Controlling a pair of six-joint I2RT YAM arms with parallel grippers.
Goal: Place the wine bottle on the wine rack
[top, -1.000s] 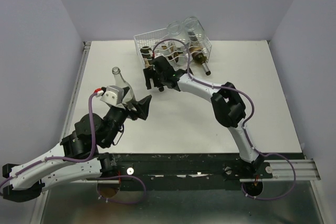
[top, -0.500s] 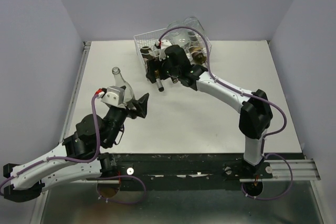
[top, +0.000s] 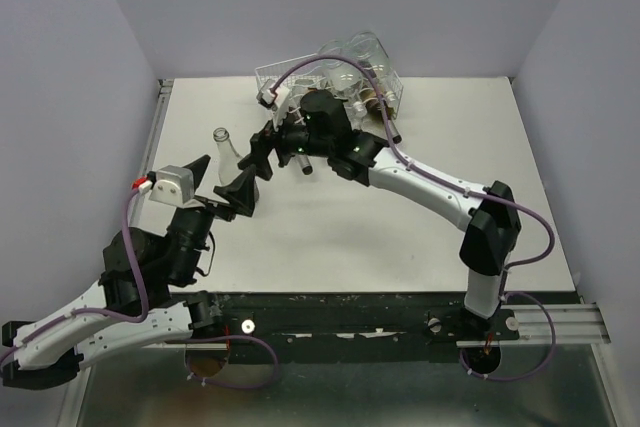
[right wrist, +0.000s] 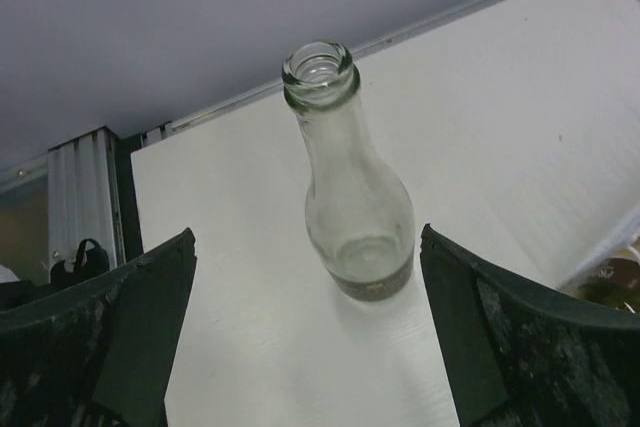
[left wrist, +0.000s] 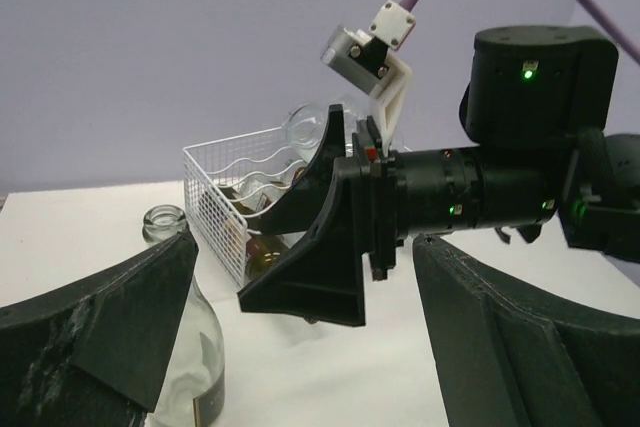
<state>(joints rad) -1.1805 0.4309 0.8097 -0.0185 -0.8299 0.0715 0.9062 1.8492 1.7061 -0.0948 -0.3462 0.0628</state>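
The clear wine bottle (right wrist: 355, 217) stands upright and uncapped on the left part of the white table (top: 400, 227), apart from the wine rack (top: 272, 75). We see the right hand (right wrist: 305, 237) facing the bottle with its jaws spread wide and nothing in them, one finger to each side and neither touching the glass. The left hand (top: 222, 178) gapes empty just in front of the bottle. The rack sits at the table's far edge, with other bottles (top: 362, 51) lying in it.
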